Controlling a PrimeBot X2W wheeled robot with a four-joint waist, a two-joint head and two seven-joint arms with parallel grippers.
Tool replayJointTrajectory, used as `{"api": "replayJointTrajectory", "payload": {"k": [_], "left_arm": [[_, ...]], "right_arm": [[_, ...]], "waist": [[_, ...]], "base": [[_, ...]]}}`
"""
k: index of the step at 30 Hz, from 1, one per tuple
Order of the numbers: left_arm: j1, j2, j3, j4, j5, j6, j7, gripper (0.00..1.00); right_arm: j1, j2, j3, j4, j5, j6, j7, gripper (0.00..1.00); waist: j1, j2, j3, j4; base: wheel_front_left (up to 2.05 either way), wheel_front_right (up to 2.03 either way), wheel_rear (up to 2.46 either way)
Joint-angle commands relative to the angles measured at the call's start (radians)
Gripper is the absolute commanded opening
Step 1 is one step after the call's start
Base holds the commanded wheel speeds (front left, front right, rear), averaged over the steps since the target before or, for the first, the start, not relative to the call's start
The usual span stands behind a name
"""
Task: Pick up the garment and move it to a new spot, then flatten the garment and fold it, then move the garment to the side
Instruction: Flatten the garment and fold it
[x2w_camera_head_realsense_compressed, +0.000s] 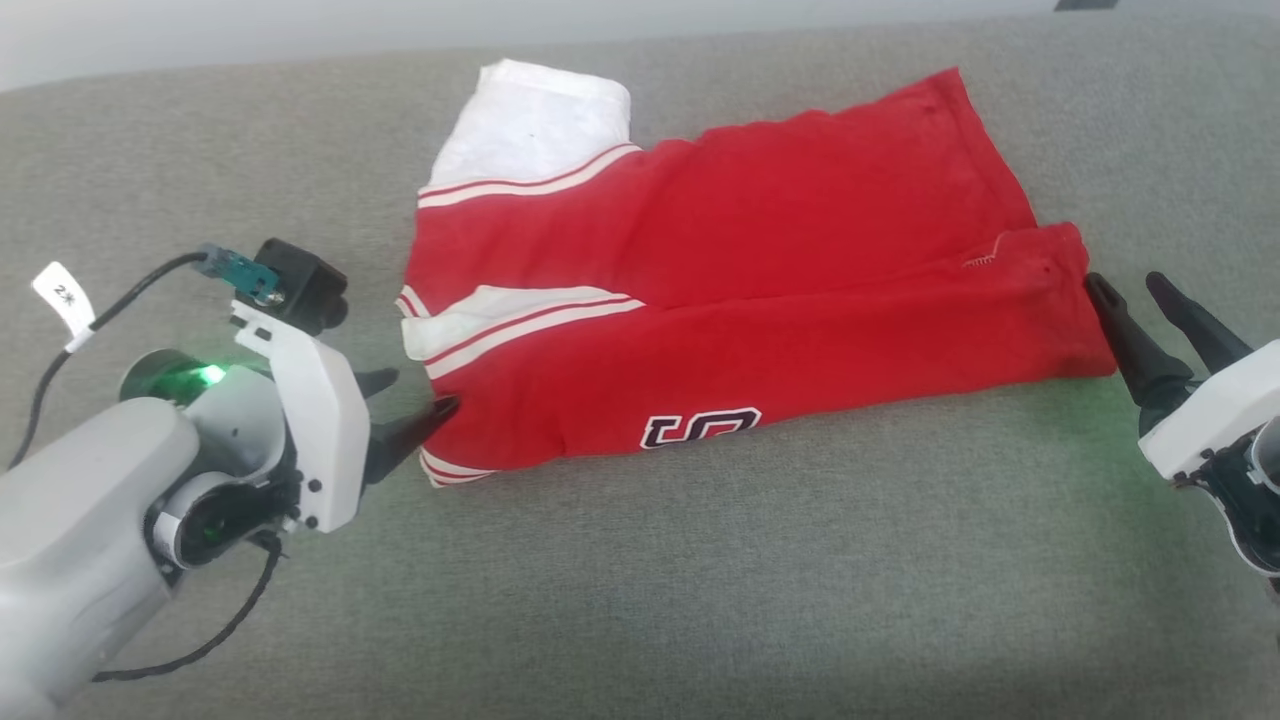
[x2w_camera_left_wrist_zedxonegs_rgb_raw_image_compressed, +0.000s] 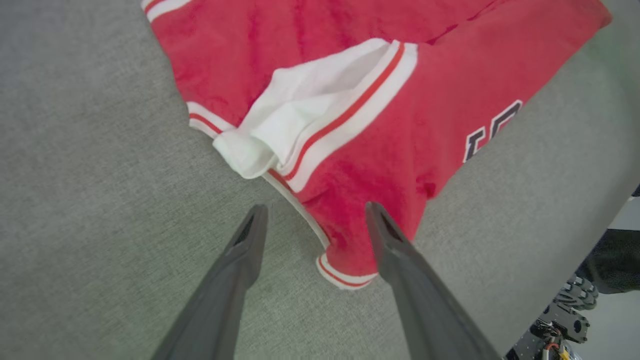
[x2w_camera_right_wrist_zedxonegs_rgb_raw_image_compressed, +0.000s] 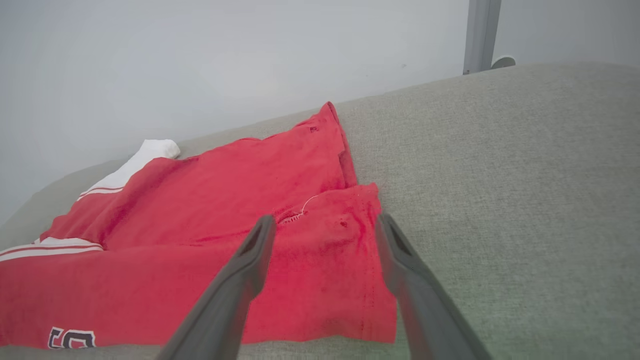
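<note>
A grey woven surface (x2w_camera_head_realsense_compressed: 640, 560) runs back to a pale bare wall (x2w_camera_right_wrist_zedxonegs_rgb_raw_image_compressed: 200, 60), and the garment (x2w_camera_head_realsense_compressed: 760, 250) lies across the middle of it, collar end to the left and hem to the right. At the left end the left gripper (x2w_camera_head_realsense_compressed: 425, 390) sits low beside the collar corner. Its jaws are spread wide with nothing between them, one fingertip right at the striped trim; I cannot tell whether it touches. Just past it one white sleeve (x2w_camera_head_realsense_compressed: 470, 320) is tucked in under the near flap, while the other sleeve (x2w_camera_head_realsense_compressed: 540, 115) lies spread flat at the far side. The near long edge looks turned up over the middle, with part of the number (x2w_camera_head_realsense_compressed: 700, 428) showing on the folded front, so the lengthwise fold seems half made. At the right end the right gripper (x2w_camera_head_realsense_compressed: 1122, 282) hovers beside the hem corner, also fully open and empty. To finish the fold well, each gripper should probably take a far corner at its own end, pinching one layer only. Both should then lift together, level and at an even pace, and lay that edge over the near flap so the ends line up. The loose far sleeve is likely to drag or bunch, so it wants tucking flat first.
</note>
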Motion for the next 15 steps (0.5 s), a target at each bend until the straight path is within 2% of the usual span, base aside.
{"api": "replayJointTrajectory", "payload": {"k": [1, 6, 15], "left_arm": [[0.014, 0.009, 0.0, -0.01, -0.03, 0.023, 0.03, 1.0], [0.024, 0.019, -0.007, -0.013, -0.079, 0.047, 0.102, 1.0], [0.055, -0.025, -0.027, 0.061, -0.184, 0.027, 0.222, 1.0]], "right_arm": [[0.002, 0.0, -0.002, -0.01, 0.001, -0.002, -0.002, 1.0], [-0.011, -0.003, -0.008, -0.021, -0.005, -0.002, -0.004, 1.0], [-0.024, -0.014, -0.01, -0.05, -0.018, -0.002, 0.008, 1.0]], "waist": [[0.0, -0.0001, 0.018, -0.016], [0.0, -0.0001, 0.045, -0.042], [0.0, -0.0001, 0.105, -0.082]], "base": [[0.0, 0.0, 0.0], [0.0, 0.0, 0.0], [0.0, 0.0, 0.0]]}}
